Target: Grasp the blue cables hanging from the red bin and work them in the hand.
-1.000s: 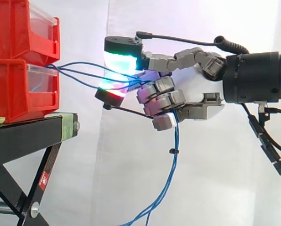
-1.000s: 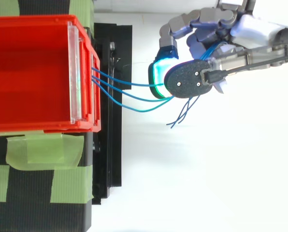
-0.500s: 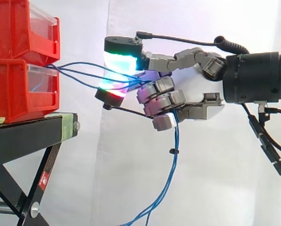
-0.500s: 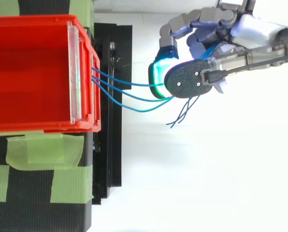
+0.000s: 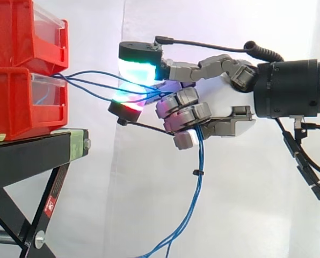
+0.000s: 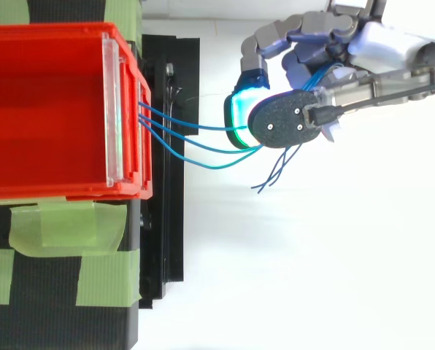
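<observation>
Nothing moved — hand (image 5: pixel 188 114) still curled round blue cables (image 5: pixel 199 161), near red bin (image 5: pixel 20 107)

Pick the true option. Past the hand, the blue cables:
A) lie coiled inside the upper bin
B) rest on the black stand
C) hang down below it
C: in the side view the blue cables run from the red bin through the curled hand and drop below it.

Two red bins (image 5: pixel 20 102) stacked at upper left, three blue cables (image 5: pixel 201 156) at centre, one hand (image 5: pixel 213 99), one black stand (image 5: pixel 26 156).
</observation>
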